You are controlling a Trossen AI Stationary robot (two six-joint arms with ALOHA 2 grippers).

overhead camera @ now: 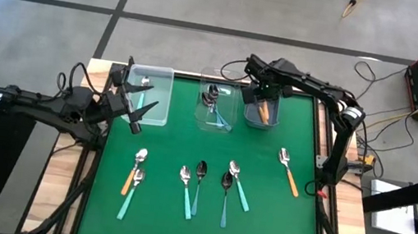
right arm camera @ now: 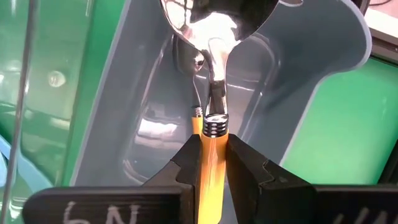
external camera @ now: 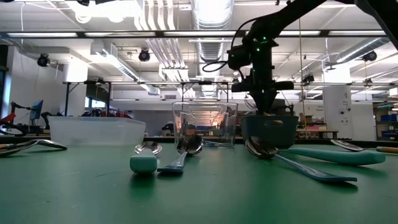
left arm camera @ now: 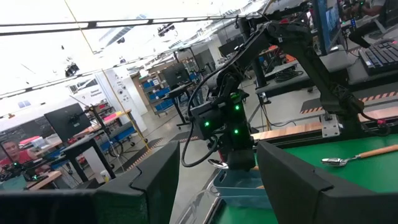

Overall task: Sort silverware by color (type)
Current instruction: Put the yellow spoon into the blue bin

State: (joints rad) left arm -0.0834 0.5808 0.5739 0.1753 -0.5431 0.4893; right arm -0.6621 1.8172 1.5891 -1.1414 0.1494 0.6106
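Note:
My right gripper (overhead camera: 264,100) stands over the grey bin (overhead camera: 261,113) at the far right of the green mat, shut on an orange-handled spoon (right arm camera: 211,37). Another orange-handled spoon (right arm camera: 196,112) lies in that bin. The clear middle bin (overhead camera: 217,108) holds blue-handled spoons. Several spoons lie flat on the mat near the front, with mint (overhead camera: 126,203), blue (overhead camera: 225,206) and orange (overhead camera: 289,172) handles. My left gripper (overhead camera: 136,114) hovers open at the left clear bin (overhead camera: 150,92), with nothing between its fingers. My right gripper pinches the spoon's orange handle (right arm camera: 210,155) between its two fingers, just behind the ribbed metal collar. The fingers point steeply down and cross the handle. The spoon is held roughly level above the grey bin.
The three bins stand in a row along the mat's far edge. In the low view the grey bin (external camera: 270,129) and the middle bin (external camera: 205,123) rise behind the lying spoons. Bare mat (overhead camera: 172,141) lies between the bins and the spoons.

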